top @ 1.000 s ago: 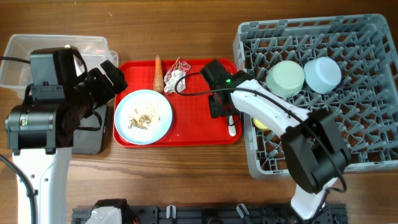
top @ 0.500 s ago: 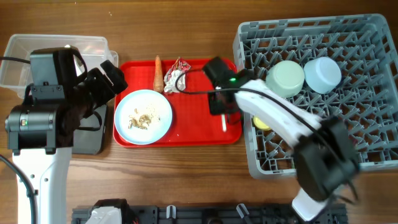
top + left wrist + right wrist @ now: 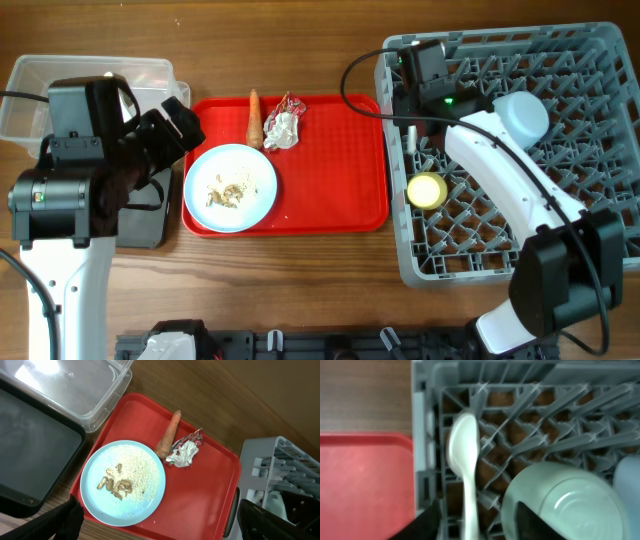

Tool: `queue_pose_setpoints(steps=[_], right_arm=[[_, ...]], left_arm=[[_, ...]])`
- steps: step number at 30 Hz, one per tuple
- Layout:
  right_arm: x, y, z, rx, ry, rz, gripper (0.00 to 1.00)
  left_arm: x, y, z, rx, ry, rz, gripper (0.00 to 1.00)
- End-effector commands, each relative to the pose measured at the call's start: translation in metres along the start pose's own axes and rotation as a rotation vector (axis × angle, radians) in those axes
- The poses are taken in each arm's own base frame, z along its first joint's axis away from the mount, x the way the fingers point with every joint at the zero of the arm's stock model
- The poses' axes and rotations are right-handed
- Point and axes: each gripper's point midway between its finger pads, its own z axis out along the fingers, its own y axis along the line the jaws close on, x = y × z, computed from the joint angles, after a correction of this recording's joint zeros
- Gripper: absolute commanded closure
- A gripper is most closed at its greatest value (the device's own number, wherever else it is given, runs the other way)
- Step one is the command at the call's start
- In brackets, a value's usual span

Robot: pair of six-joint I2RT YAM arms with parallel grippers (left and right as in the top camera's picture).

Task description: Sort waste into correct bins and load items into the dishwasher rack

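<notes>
My right gripper [image 3: 410,112] is open over the grey dishwasher rack's [image 3: 600,200] far-left corner. The white spoon [image 3: 464,455] lies on the pegs between its fingers [image 3: 475,527], beside the upturned green bowl [image 3: 560,505]. The pale blue bowl [image 3: 522,118] sits upturned in the rack. The pale blue plate [image 3: 230,187] with beige scraps [image 3: 116,485], the carrot [image 3: 254,118] and the wrapper [image 3: 282,122] lie on the red tray [image 3: 335,170]. My left gripper [image 3: 160,532] is open high above the red tray's left edge.
The clear tub [image 3: 40,75] stands at the far left, with the black tray [image 3: 150,215] in front of it, partly under my left arm. A small yellow round object [image 3: 426,190] sits in the rack. Bare wood shows along the table's back.
My right gripper carried the spoon from the red tray's right side up and right into the rack, and its fingers now stand apart from it. The left arm has not moved.
</notes>
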Motion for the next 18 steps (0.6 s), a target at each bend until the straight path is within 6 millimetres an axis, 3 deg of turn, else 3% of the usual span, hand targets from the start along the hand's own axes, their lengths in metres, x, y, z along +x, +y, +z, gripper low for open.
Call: queue_pose_setpoints(steps=[1, 5, 6, 9, 10, 11, 15, 18], right_arm=[[-0.026, 0.023, -0.062, -0.159, -0.114, -0.039, 0.40], [-0.045, 0.034, -0.173, -0.336, -0.322, -0.041, 0.32], [-0.043, 0.037, -0.204, -0.402, -0.371, -0.047, 0.00], [-0.022, 0.050, -0.297, -0.678, -0.493, -0.102, 0.00], [-0.017, 0.049, -0.318, -0.732, -0.528, -0.114, 0.00], [-0.005, 0.040, -0.327, -0.716, -0.535, -0.130, 0.00], [0.030, -0.009, -0.325, -0.502, -0.504, -0.109, 0.00], [0.043, -0.045, -0.325, -0.343, -0.518, -0.068, 0.00]], left_arm=[[-0.003, 0.002, -0.001, -0.008, -0.011, -0.013, 0.00], [-0.002, 0.002, -0.001, -0.008, -0.010, -0.013, 0.00], [-0.003, 0.002, -0.001, -0.008, -0.011, -0.013, 0.00], [-0.003, 0.002, -0.001, -0.008, -0.011, -0.013, 0.00], [-0.003, 0.002, -0.001, -0.008, -0.011, -0.013, 0.00], [-0.003, 0.002, -0.001, -0.008, -0.011, -0.013, 0.00], [-0.003, 0.002, -0.001, -0.008, -0.011, -0.013, 0.00], [-0.003, 0.002, -0.001, -0.008, -0.011, -0.013, 0.00]])
